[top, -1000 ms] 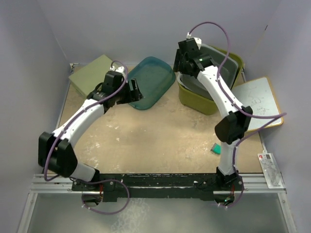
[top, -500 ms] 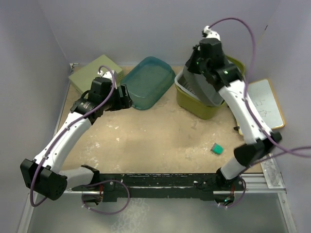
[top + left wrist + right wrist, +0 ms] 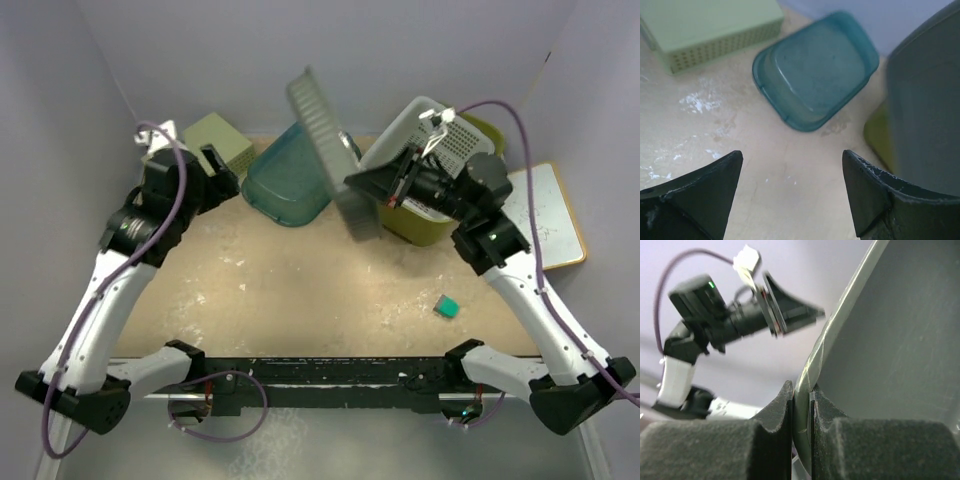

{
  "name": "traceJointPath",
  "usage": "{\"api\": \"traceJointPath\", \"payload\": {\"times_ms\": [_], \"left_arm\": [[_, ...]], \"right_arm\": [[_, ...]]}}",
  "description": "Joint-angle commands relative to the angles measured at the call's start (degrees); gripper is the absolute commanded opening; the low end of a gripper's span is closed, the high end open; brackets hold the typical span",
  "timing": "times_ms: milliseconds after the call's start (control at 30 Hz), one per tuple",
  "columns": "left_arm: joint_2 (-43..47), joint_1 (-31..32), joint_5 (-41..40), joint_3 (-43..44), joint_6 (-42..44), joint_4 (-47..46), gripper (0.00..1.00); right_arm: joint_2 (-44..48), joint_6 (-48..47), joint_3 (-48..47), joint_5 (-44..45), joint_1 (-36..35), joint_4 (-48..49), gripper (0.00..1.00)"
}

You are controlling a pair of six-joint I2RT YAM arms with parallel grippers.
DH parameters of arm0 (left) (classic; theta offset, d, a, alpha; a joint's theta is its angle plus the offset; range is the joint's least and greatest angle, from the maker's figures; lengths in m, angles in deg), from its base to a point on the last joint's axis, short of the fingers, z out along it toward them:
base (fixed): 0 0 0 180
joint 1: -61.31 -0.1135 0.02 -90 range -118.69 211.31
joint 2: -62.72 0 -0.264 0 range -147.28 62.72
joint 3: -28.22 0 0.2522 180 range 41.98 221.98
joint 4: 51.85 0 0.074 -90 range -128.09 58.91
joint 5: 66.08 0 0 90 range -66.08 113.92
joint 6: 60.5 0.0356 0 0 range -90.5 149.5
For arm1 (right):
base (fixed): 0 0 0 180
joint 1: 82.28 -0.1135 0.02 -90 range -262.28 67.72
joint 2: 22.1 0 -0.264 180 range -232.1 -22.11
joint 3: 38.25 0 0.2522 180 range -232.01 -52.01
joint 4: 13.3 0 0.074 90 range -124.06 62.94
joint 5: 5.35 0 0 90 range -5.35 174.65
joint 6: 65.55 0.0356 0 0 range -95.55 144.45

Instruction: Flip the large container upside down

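I hold the large grey container (image 3: 330, 150) aloft in the clamped right gripper (image 3: 801, 390), left gripper (image 3: 790, 160) spread idle; the olive container (image 3: 418, 226) sits far right on the counter, and I reckon the grey one must go upside down on the table next.

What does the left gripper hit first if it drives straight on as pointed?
Probably the teal tub, at its near rim; the left gripper angles downward, so the table just short of it is possible.
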Motion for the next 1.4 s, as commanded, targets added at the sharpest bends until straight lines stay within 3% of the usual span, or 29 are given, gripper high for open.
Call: {"api": "traceJointPath", "payload": {"times_ms": [0,100,300,633,933,967,1167,1233,1367], "left_arm": [[9.51,0.04,-12.21,3.94,-8.72,-0.47,0.78],[13.31,-0.03,-15.82,3.85,-10.61,-1.91,0.78],[13.87,0.02,-20.27,3.82,-12.16,-0.77,0.77],[12.01,0.03,-17.64,4.73,-9.94,-2.70,0.77],[10.24,-0.02,-15.16,1.89,-8.42,-3.30,0.77],[9.96,0.02,-14.89,1.54,-8.37,-3.53,0.77],[8.22,-0.01,-12.23,-1.25,-8.41,-5.29,0.77],[7.76,0.03,-11.33,-1.81,-8.37,-5.53,0.77],[7.38,-0.02,-10.48,-2.56,-7.43,-5.59,0.77]], "right_arm": [[4.48,9.57,8.09,-13.00,-4.20,19.38,0.00],[5.30,13.12,14.92,-11.92,-9.36,23.69,0.00],[0.61,32.90,32.07,-9.60,-18.32,54.11,0.00],[-19.65,62.04,50.69,7.50,-20.39,99.26,0.00],[-18.89,55.11,67.16,20.89,-21.52,96.23,0.00],[-18.49,53.08,67.63,20.39,-21.82,94.96,0.06],[-20.28,47.73,68.59,16.62,-22.48,88.53,0.61],[-21.19,47.75,68.16,14.20,-22.47,83.18,0.71],[-20.49,45.20,63.83,6.31,-22.20,59.64,0.87]]}}
